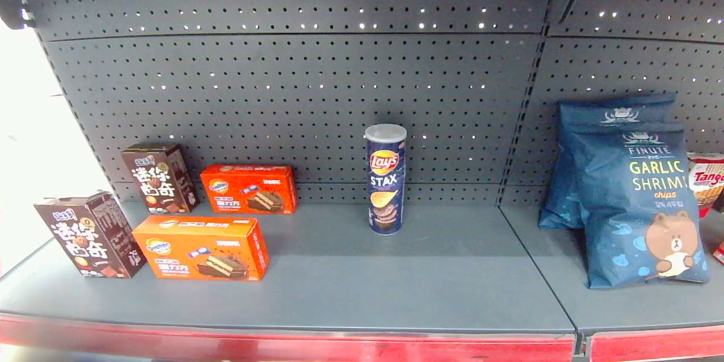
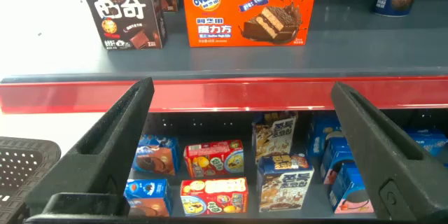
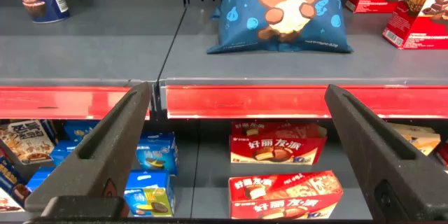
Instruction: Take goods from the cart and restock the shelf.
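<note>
A tall blue chip can point(image 1: 385, 181) stands upright mid-shelf on the grey shelf board point(image 1: 407, 283). Left of it are two orange cake boxes point(image 1: 202, 248) and two dark brown biscuit boxes point(image 1: 90, 235). Blue shrimp-chip bags point(image 1: 639, 203) lean on the neighbouring board to the right. My left gripper point(image 2: 243, 91) is open and empty, held just in front of the shelf's red edge strip point(image 2: 231, 94), facing the front orange box point(image 2: 250, 8). My right gripper point(image 3: 238, 92) is likewise open and empty before the red strip, below the bear-print bag point(image 3: 283, 7).
A lower shelf holds several small boxes point(image 2: 213, 175) and red cake boxes point(image 3: 276, 143). A black mesh basket point(image 2: 21, 161) sits at the edge of the left wrist view. Red snack packs point(image 1: 707, 181) stand at the far right. Open board lies around the can.
</note>
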